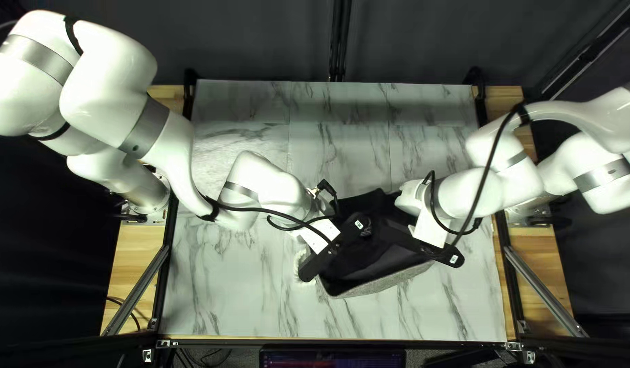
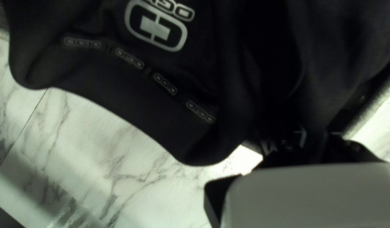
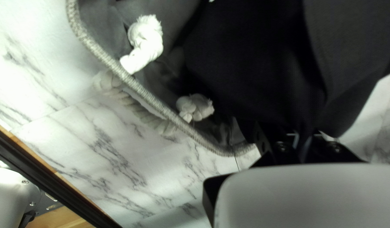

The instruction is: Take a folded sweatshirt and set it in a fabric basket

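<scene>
**Though it is over the basket (image 1: 382,285), the sweatshirt (image 2: 140,101) is not released**

Setup: basket on the table (image 1: 219,293); clock taken about the basket in the top left view, twelve toward the far edge.

Left gripper (image 2: 316,137), at nine o'clock: fingers drawn in on a bunch of the sweatshirt, only a narrow, cloth-filled gap between them. Right gripper (image 3: 305,141), at three: same state, fingers close together with gathered cloth pinched between.

Progress: pick-up done, carry to the basket judged done. Left to do: settle the cloth inside, let go at both sides, back the arms away. My estimate is that most of the task is complete.

Container: grey fabric, open-topped, dark inside. The sweatshirt fills much of the mouth and spreads beyond the rim toward twelve. In the left wrist view its printed hem overhangs bare tabletop, so it is not fully contained. How deep the rest goes, and whether it touches the bottom, I cannot tell. In the right wrist view, two knots (image 3: 146,42) show on the inner wall, with the rope (image 3: 140,112) looped outside; no cloth covers them.

Risk, judged: if let go as it lies, the overhanging part could stay draped outside. It probably needs shifting toward six first.
</scene>
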